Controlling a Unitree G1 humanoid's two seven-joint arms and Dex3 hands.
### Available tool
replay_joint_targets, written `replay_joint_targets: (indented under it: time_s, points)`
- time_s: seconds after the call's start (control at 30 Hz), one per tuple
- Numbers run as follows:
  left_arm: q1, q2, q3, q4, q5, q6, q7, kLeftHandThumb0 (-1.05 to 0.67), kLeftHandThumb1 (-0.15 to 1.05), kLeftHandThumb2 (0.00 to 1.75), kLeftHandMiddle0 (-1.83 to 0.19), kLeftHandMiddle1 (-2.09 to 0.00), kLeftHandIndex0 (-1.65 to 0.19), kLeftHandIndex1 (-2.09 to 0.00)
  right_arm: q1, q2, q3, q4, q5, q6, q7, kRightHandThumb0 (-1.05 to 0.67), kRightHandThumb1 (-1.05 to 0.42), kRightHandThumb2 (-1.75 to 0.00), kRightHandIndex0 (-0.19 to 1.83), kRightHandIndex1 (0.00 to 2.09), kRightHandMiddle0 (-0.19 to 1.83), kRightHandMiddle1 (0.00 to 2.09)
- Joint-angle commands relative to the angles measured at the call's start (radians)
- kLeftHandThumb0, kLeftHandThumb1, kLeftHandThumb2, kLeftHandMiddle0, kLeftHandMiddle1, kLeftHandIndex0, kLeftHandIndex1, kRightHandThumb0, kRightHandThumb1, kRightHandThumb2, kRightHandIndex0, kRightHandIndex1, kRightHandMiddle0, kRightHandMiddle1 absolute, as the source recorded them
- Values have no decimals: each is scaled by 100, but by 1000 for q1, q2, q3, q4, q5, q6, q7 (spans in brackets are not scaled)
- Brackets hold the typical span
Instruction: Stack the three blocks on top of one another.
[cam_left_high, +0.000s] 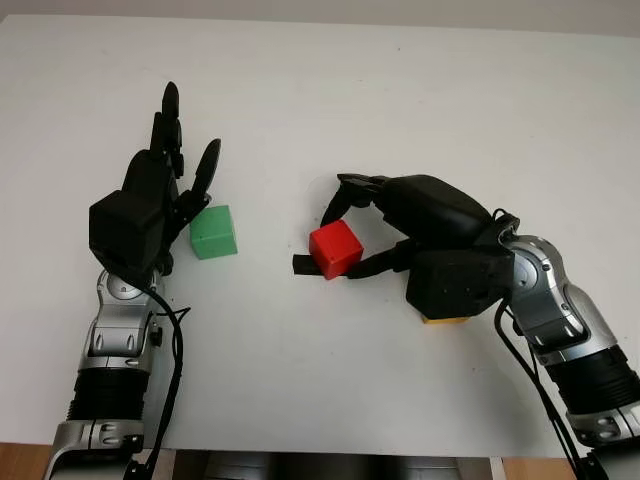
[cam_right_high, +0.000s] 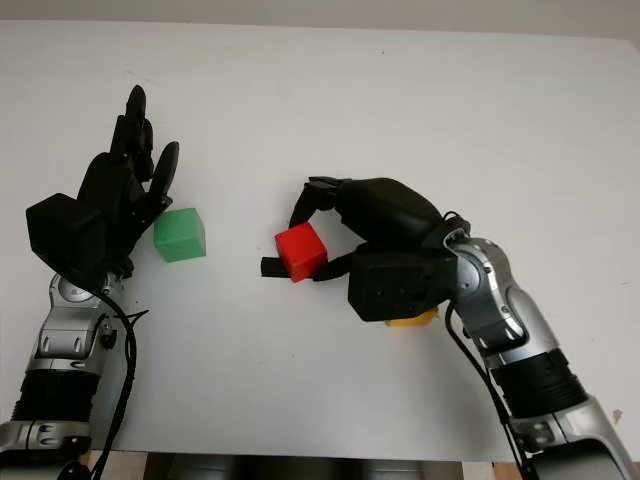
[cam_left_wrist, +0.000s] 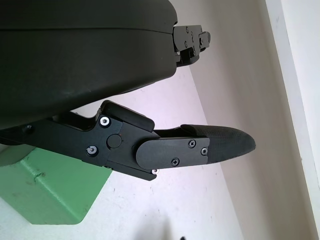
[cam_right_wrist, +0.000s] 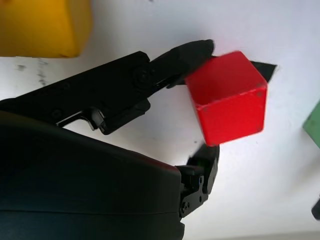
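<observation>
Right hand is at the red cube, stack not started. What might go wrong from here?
1. The right hand pinches the red plastic cube by fingertips with the cube tilted; it may twist or slip when moved.
2. The yellow block sits mostly hidden under the right hand's shell, so the hand may bump it.
3. The open left hand sits right beside the green plastic cube and may nudge it across the white table.

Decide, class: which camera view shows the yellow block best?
The right wrist view: the yellow block shows a broad face on the table beside the right hand opening around the red block. Both eye views show a sliver under that hand.
</observation>
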Motion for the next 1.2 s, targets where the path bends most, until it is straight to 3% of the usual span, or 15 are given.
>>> replay_joint_targets:
  time_s: [0.0, 0.2, 0.4, 0.57, 0.83, 1.17]
  points:
    - [5, 2, -1, -10, 3, 3, 5, -80, 105, 48, 16, -5, 13, -5, -16, -14, -8, -29, 15, -4, 16, -85, -96, -6, -18, 0, -8, 8]
    - [5, -4, 1, -12, -2, 1, 8, -80, 105, 47, 15, -6, 12, -6, -25, -45, -53, -112, 80, 30, 91, -87, -92, -4, -19, 0, -17, 3]
    - [8, 0, 3, -11, -5, 2, 6, -80, 105, 47, 16, -5, 13, -5, -43, -71, -185, -296, 233, 232, 194, -83, -90, -5, -19, 0, -15, 5]
    - [9, 2, 3, -8, -4, -1, 6, -80, 105, 48, 16, -5, 13, -5, -24, -85, -354, -387, 345, 366, 143, -76, -89, -5, -12, 4, 8, 15]
    - [-2, 4, 2, 25, -4, -29, 3, -80, 105, 47, 16, -5, 13, -5, 75, -219, -495, -504, 406, 518, 189, -69, -81, -5, 11, 9, 43, 17]
    - [-21, 14, 3, 50, -13, -48, -17, -78, 105, 46, 16, -5, 13, -5, 301, -286, -533, -602, 381, 426, 197, -71, -79, -5, 13, 5, 53, 11]
